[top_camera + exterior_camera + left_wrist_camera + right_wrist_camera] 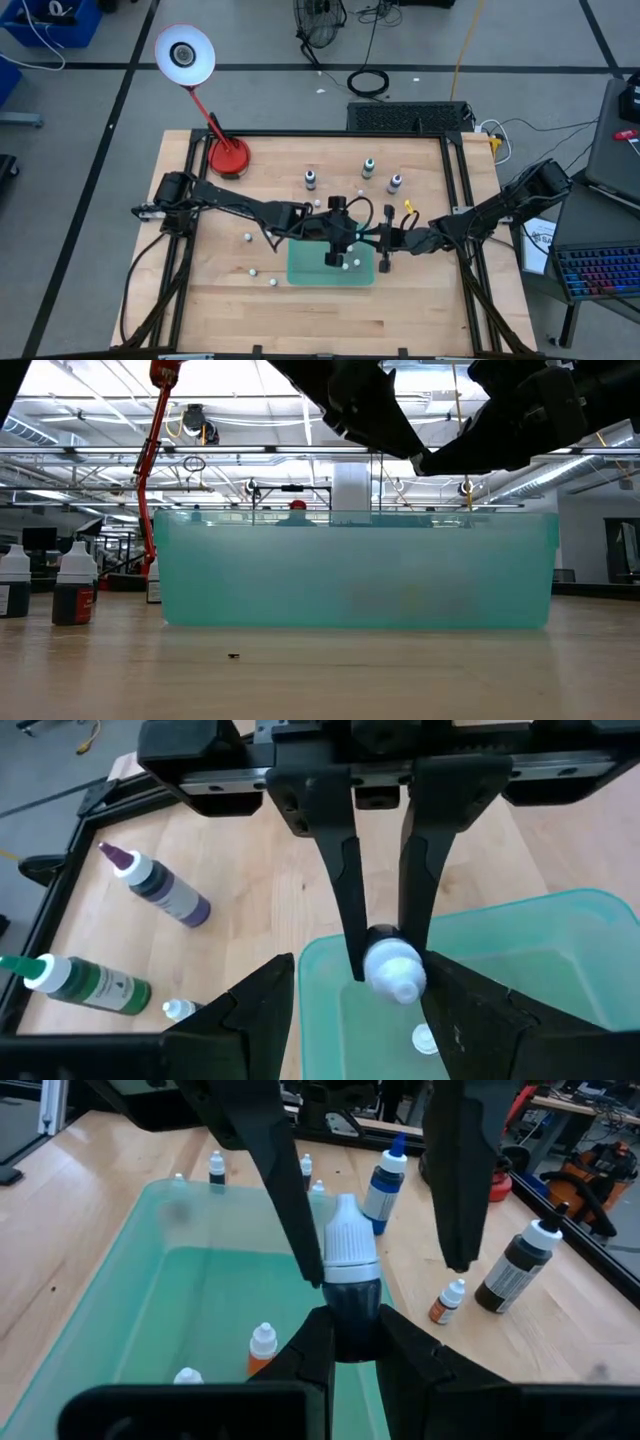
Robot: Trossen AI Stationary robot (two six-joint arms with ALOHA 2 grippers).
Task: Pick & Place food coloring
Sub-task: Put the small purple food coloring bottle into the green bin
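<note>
The food coloring bottle [345, 1265] has a white cap and a dark body and is in my right gripper [348, 1342], which is shut on it over the green tray [310, 270]. My left gripper [360, 970] faces it from the table's left and is open, with one finger on each side of the white cap [393, 968]. In the high view both grippers [352, 240] [368, 240] meet above the tray's far edge. Small bottles [262, 1348] [187, 1376] lie in the tray. My right gripper pinches the bottle's dark body [352, 1308] just under the cap between its two fingers. The bottle lies along the fingers, cap pointing out past the tips toward the left arm, lifted clear above the tray. My left gripper has one finger [300, 1230] close beside the cap; I cannot tell whether it touches.
Larger blue [309, 179], green [368, 166] and purple [395, 183] bottles stand on the far half of the table. Tiny bottles [248, 238] [272, 282] stand left of the tray. The red lamp base [229, 156] sits at the far left. Two dark bottles [75, 585] show left in the low view.
</note>
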